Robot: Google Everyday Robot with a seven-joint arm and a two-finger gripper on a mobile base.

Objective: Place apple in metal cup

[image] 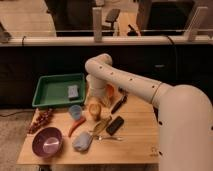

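Note:
The apple [94, 111], small, round and yellow-orange, is at the middle of the wooden table [135, 145], right of a light blue cup [75, 111]. My gripper [94, 102] hangs straight down from the white arm and is directly over the apple. I cannot tell whether it holds the apple. I cannot make out the metal cup; the gripper and apple cover the spot where they stand.
A green tray [52, 92] holding a grey block [73, 91] stands at the back left. An orange bowl [110, 93] is behind the gripper. A red chili [76, 126], purple bowl [47, 142], grapes [40, 120], blue cloth [82, 142] and black items [115, 125] lie around.

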